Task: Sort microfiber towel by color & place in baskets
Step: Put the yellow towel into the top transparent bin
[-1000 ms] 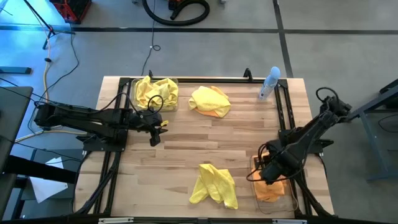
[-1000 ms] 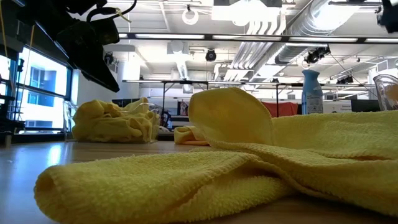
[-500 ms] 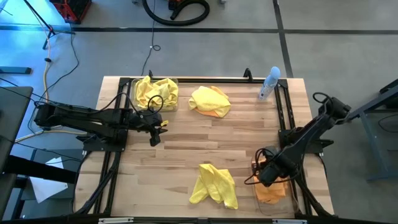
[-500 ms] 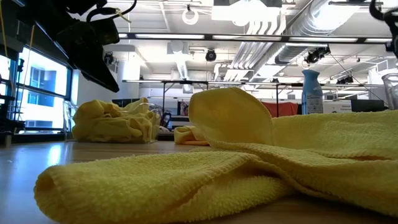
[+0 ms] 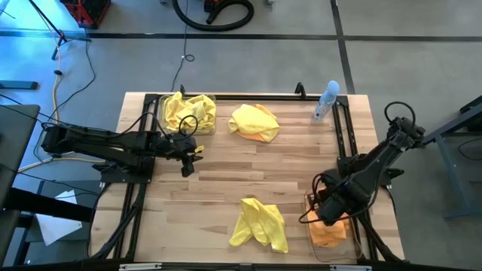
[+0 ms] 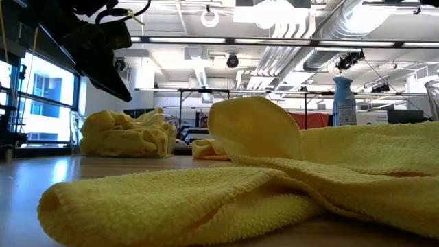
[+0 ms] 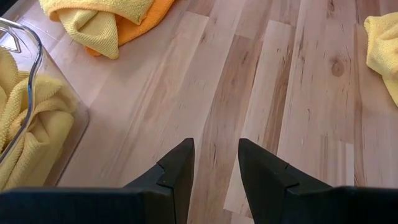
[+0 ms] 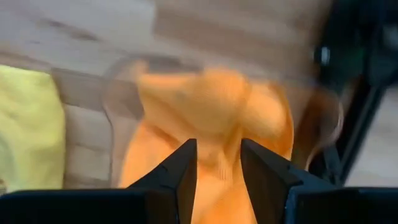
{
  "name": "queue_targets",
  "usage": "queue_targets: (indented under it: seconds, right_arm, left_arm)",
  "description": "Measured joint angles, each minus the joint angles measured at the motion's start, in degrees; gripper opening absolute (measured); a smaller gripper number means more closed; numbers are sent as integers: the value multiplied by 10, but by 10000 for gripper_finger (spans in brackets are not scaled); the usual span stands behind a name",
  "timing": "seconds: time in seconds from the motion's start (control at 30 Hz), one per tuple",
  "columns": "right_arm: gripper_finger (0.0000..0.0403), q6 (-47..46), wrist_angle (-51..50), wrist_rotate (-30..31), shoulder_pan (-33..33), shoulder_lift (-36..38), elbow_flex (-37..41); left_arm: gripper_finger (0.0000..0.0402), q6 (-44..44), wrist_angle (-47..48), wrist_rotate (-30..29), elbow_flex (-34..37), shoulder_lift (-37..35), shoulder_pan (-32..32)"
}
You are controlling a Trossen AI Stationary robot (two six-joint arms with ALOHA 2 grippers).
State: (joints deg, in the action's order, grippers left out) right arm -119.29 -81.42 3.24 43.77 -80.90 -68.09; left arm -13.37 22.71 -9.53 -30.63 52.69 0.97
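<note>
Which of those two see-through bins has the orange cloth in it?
The basket at the table's near right corner, under the right tool; it holds orange towel. The other basket, at the far left, is filled with yellow cloths.

Pale wood-grain worktop [image 5: 301, 165]. Bright yellow towels [image 5: 260, 223] fill 1 clear basket [image 5: 161, 120]; an orange towel [image 5: 328, 229] sits in the other. Spray bottle [image 5: 326, 101] pale blue; arm frames [image 5: 345, 143] black.
</note>
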Motion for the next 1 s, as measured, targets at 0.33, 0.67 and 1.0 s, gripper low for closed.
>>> queue_targets:
  seconds: [0.33,0.67,1.0]
  right_arm:
    - [111,211,-7,200,-109,4,28]
    - [62,600,220,240,-324,101,144]
    - [29,1009,765,63,-487,201,354]
  left_arm:
    - [113,0,-9,0,0,0,0]
    - [113,-5,-66,0,0,8,0]
    - [113,68,-189,-26,-33,116,0]
